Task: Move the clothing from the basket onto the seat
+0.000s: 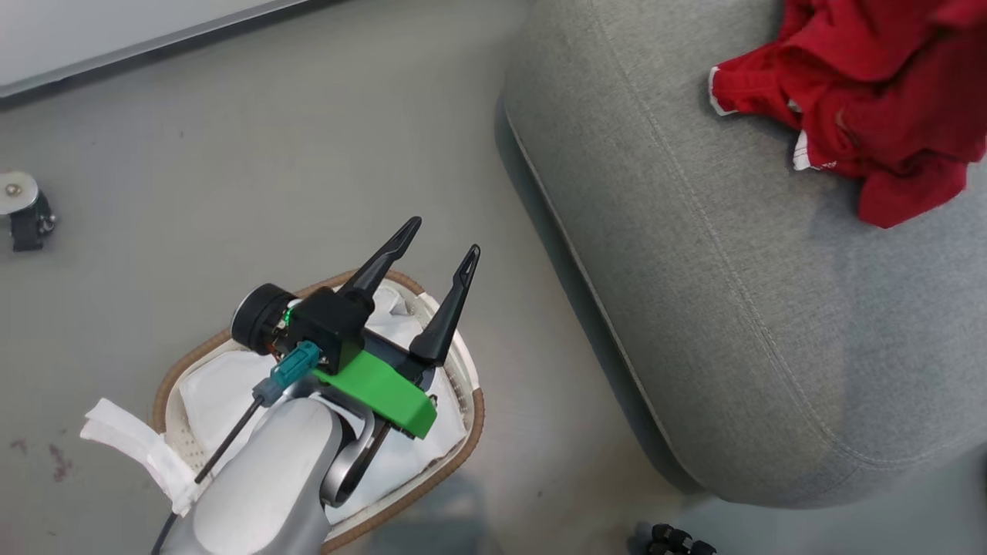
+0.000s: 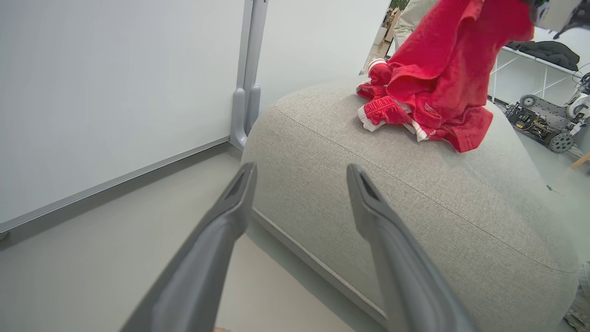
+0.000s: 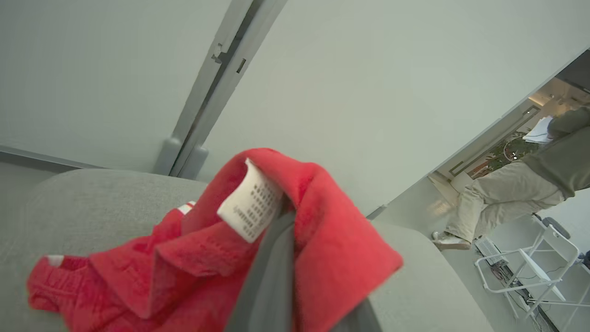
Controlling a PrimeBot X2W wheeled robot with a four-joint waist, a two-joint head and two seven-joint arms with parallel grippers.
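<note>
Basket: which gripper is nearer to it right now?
Left. The left gripper hangs open directly above the basket; the right gripper is away over the seat, shut on the clothing.

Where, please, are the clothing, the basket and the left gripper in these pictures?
clothing (image 1: 871, 92): head view, middle of the crumpled red fabric.
basket (image 1: 479, 416): head view, brown woven rim, right side.
left gripper (image 1: 446, 235): head view, midway between its open fingertips.
</note>
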